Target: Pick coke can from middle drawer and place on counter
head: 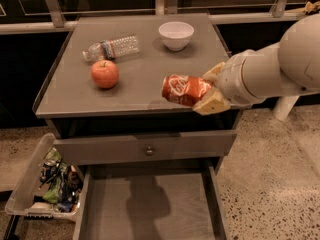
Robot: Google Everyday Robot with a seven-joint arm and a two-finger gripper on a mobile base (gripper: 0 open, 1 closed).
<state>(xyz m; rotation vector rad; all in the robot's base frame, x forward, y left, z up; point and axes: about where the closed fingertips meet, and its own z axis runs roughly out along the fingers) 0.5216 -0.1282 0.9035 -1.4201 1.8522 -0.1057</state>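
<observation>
We have the can clamped in the gripper: tan fingers close on its right end, one above and one below. The can is out of the drawer, which stands open and bare below. It sits over the front-right part of the counter, just inside the front edge. Its long axis slopes down to the left, roughly along that edge, free end pointing left and away from the wrist. So the can slants down and left out of the jaws, not hanging straight under them. The relation that matters is can to counter top, and we read it as just above the surface. We can't tell from this angle whether it touches. There's only one arm, coming in from the right, so everything to the left is further reach. Bare counter lies directly under and behind the can. The apple is well off to the left, with the bottle behind it. The bowl is at the back, well clear of the can. Our call is that we're late in the task and only the set-down is left. Released as held, the can lands on its side and could roll toward the front edge, since the axis runs parallel to it. We'd move it a bit inward or tip it upright before letting go.
</observation>
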